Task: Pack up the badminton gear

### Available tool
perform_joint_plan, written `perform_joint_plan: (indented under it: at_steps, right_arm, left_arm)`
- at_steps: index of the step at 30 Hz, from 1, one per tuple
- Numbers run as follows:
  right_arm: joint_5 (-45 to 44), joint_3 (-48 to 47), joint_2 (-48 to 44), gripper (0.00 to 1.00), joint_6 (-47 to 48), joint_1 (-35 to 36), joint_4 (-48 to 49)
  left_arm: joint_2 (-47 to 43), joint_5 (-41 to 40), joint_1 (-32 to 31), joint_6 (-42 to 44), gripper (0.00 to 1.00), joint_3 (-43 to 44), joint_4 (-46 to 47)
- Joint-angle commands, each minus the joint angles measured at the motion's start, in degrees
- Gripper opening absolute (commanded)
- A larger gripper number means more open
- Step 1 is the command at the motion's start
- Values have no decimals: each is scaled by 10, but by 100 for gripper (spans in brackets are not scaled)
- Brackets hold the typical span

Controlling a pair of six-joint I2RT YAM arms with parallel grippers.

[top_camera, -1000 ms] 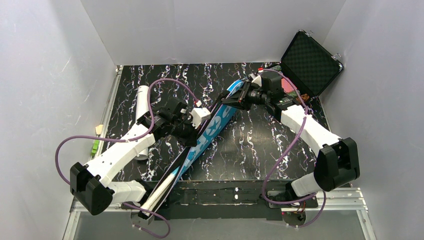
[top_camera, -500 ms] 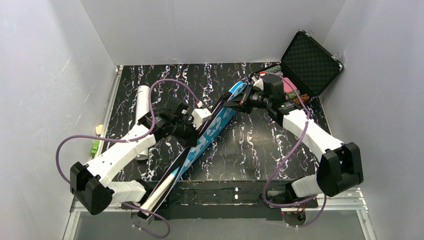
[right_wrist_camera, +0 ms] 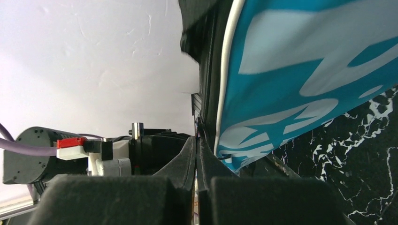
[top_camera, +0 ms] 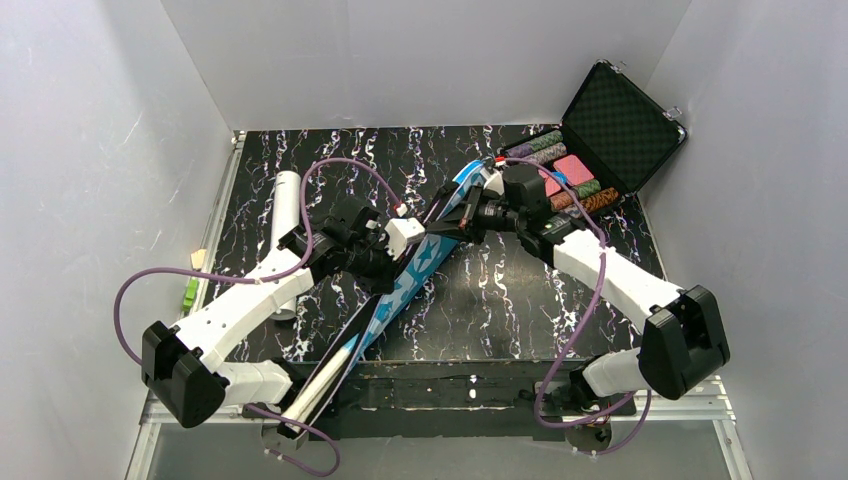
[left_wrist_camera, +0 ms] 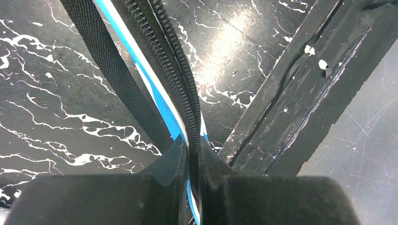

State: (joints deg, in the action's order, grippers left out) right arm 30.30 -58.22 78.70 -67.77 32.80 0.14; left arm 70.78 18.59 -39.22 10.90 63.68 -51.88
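The blue bag (top_camera: 418,262) lies slantwise across the black marbled worktop (top_camera: 500,300), with its narrow end reaching past the near edge, where a white handle (top_camera: 325,375) shows, and the white tube (top_camera: 284,215) lies well apart on the left beside the left arm. The left fingers (left_wrist_camera: 170,161) are pressed almost together on the bag's black zip (left_wrist_camera: 176,61), about midway along the bag. The right fingers (right_wrist_camera: 187,157) are likewise pinched tight on the bag's edge at its wide far end, near the open black case (top_camera: 620,125)
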Motion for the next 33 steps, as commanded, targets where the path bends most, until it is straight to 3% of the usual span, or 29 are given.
perform_joint_plan:
  at_steps: [1, 15, 20, 23, 25, 28, 33]
  right_arm:
    - [12, 5, -4, 1, -11, 45, 22]
    - [-7, 7, 34, 1, -16, 153, 17]
    - [-21, 20, 25, 1, -8, 154, 7]
    - [-30, 21, 19, 1, -4, 154, -1]
    - [-36, 24, 16, 1, -1, 154, -1]
    - [-42, 22, 13, 1, 3, 154, -18]
    - [-50, 20, 10, 1, 0, 154, -15]
  left_arm:
    - [-10, -19, -2, 11, 0, 14, 43]
    - [-8, -45, -2, -8, 1, 23, 58]
    - [-1, -19, -2, -18, 24, 39, 42]
    - [-6, -2, -2, -28, 53, 51, 30]
    - [-10, 20, -1, -28, 66, 60, 15]
    - [-9, 41, 3, -30, 74, 72, 0]
    - [3, 58, 39, -33, 73, 93, 16]
